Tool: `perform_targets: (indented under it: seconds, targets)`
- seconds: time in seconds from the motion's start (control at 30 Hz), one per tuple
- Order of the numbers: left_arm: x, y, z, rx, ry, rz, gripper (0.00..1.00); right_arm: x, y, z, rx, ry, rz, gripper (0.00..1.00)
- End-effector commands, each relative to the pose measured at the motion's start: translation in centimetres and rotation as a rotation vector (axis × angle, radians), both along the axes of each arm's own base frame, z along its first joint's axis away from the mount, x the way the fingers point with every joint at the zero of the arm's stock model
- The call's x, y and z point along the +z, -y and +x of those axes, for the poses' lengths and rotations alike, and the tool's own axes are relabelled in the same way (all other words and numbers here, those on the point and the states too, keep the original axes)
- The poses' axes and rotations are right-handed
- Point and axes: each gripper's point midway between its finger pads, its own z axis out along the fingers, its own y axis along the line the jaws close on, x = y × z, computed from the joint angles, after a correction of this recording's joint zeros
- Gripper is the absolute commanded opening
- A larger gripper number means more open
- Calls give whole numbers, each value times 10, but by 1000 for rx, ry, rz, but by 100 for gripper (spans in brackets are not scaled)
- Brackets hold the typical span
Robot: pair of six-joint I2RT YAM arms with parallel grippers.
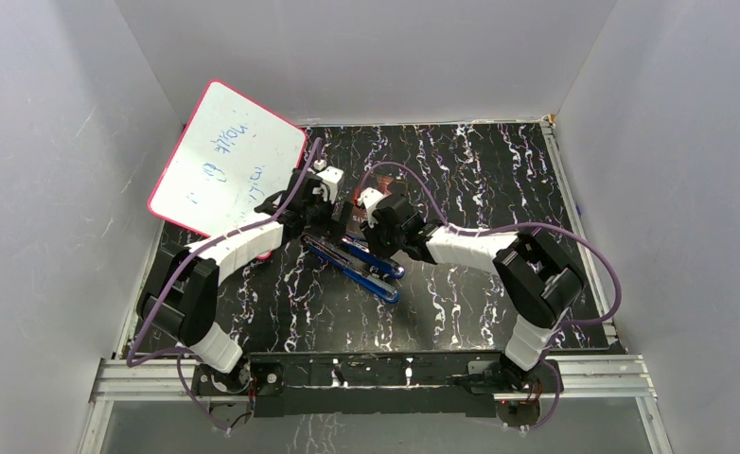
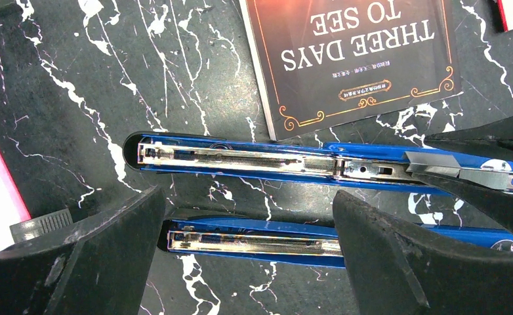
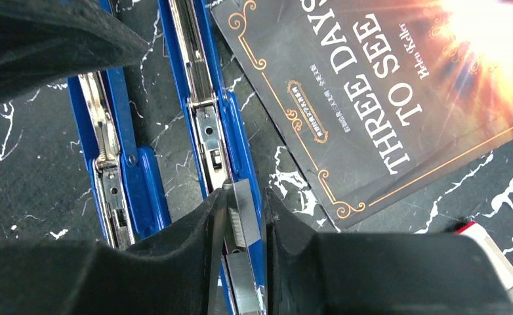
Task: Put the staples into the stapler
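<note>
On wrist views only: staples [image 3: 243, 218] gripped.

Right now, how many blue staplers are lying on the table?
2, both opened. One stapler lies beside the book, where the right gripper holds staples at its channel. The other stapler lies parallel to it, under the open left gripper. None seems hidden.

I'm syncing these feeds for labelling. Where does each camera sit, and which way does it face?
Top external: above and behind the bases, looking down on the table; left arm and right arm show.
Left wrist: on the left arm, looking down on the opened blue stapler; the open left gripper frames it.
Right wrist: looking down along the stapler; the right gripper pinches the staples.
Both wrist views share the book.
</note>
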Motion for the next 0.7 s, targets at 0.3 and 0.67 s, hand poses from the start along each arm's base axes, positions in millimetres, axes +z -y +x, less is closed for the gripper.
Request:
perform_targets:
  seconds: [0.3,0.67]
  targets:
    - [15,1,3,-4,42,-7,98,23,-15,17,-4,61,61,30]
    - [15,1,3,-5,42,-8,98,13,7,-1,-11,21,6,23]
